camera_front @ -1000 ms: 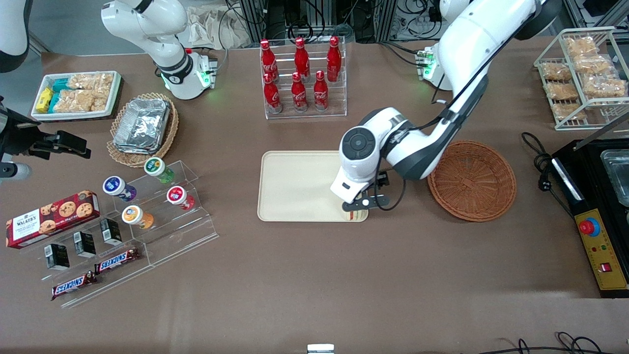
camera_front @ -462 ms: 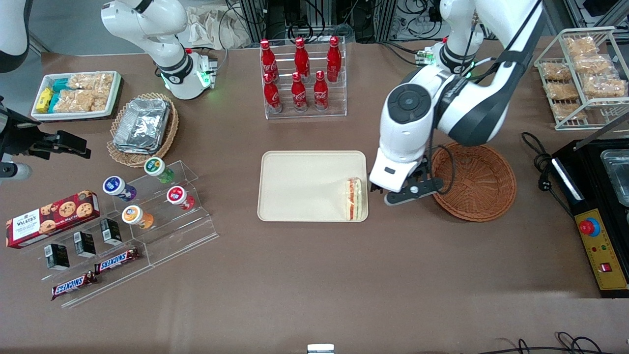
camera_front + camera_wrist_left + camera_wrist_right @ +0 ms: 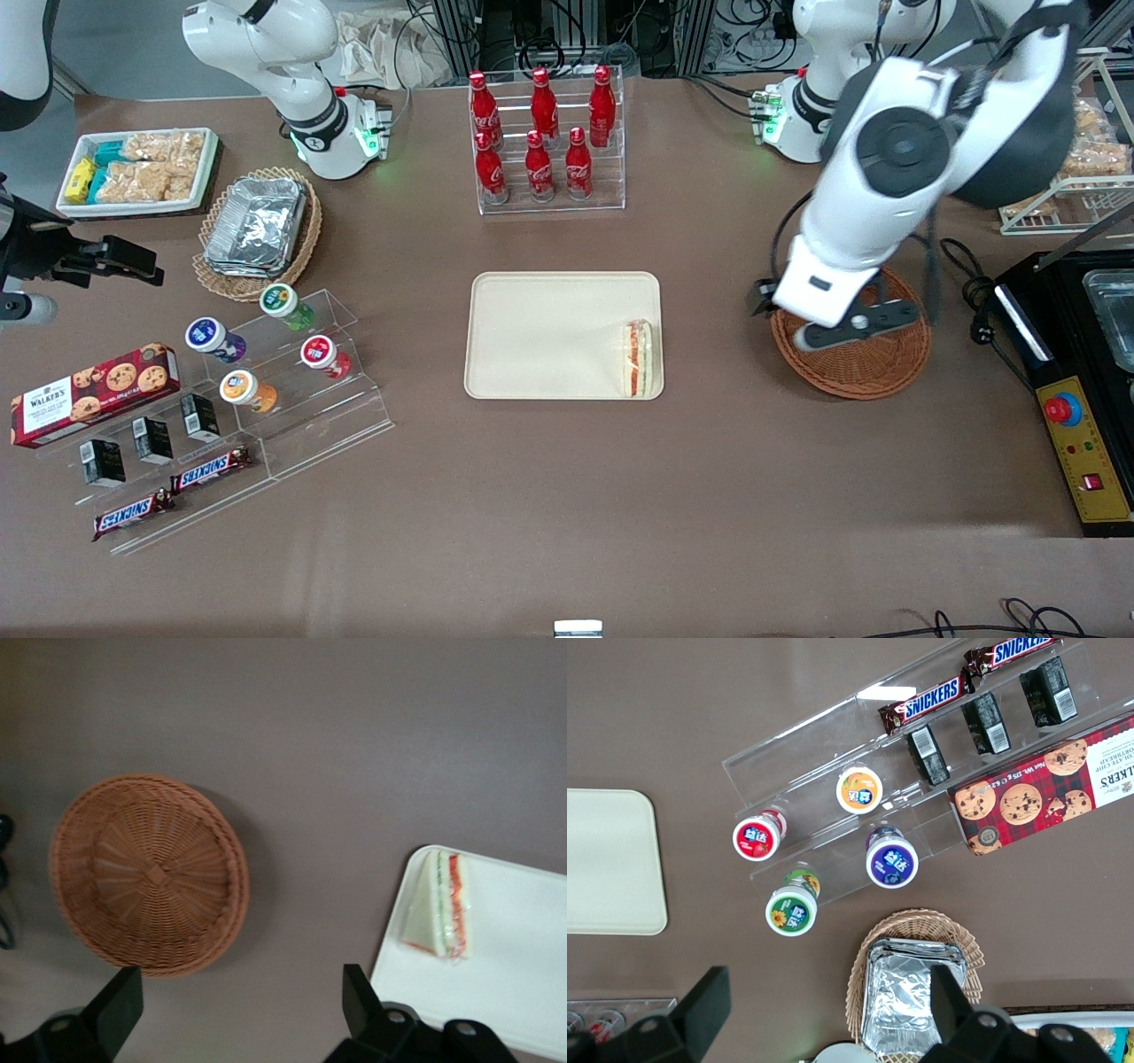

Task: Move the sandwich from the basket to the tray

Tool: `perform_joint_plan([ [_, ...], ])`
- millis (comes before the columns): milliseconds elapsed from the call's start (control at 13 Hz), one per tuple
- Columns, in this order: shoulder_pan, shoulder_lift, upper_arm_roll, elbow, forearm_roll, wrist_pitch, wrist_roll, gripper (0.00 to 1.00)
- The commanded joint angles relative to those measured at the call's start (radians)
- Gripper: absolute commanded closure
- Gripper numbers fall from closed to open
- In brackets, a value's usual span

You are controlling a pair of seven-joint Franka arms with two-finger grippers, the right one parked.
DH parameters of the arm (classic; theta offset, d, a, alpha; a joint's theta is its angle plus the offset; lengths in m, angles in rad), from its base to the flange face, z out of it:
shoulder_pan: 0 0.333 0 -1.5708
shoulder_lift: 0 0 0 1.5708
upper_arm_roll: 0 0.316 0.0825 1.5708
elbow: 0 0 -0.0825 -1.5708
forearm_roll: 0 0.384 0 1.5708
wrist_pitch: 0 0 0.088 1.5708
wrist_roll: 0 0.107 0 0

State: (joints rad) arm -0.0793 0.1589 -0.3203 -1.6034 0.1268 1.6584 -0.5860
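Observation:
The sandwich stands on its edge in the corner of the beige tray that is nearest the basket and the front camera, with nothing holding it. The reddish-brown wicker basket has nothing in it. My gripper hangs high above the basket's rim on the tray's side, open, with nothing between its fingers. The left wrist view looks down on the empty basket, the sandwich on the tray, and bare table under the open gripper.
A clear rack of red cola bottles stands farther from the camera than the tray. A black appliance and a cable sit beside the basket at the working arm's end, with a wire snack rack farther back.
The gripper let go of the sandwich on the tray, rose, and swung away from the tray to above the basket. The sandwich stays where it was set down.

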Motion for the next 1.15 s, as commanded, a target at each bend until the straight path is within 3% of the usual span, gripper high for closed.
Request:
perform_joint_plan([
  [0,-0.025,-0.059,0.114,-0.076,-0.03,-0.005,0.257,0.0],
  [231,-0.025,-0.107,0.216,-0.089,-0.033,-0.032,0.498,0.0],
  [538,-0.016,-0.128,0.328,-0.029,-0.049,-0.068,0.693,0.0],
  [769,0.044,-0.067,0.359,0.114,-0.096,-0.157,0.726,0.0],
  [1077,0.05,-0.045,0.345,0.149,-0.11,-0.152,0.716,0.0],
])
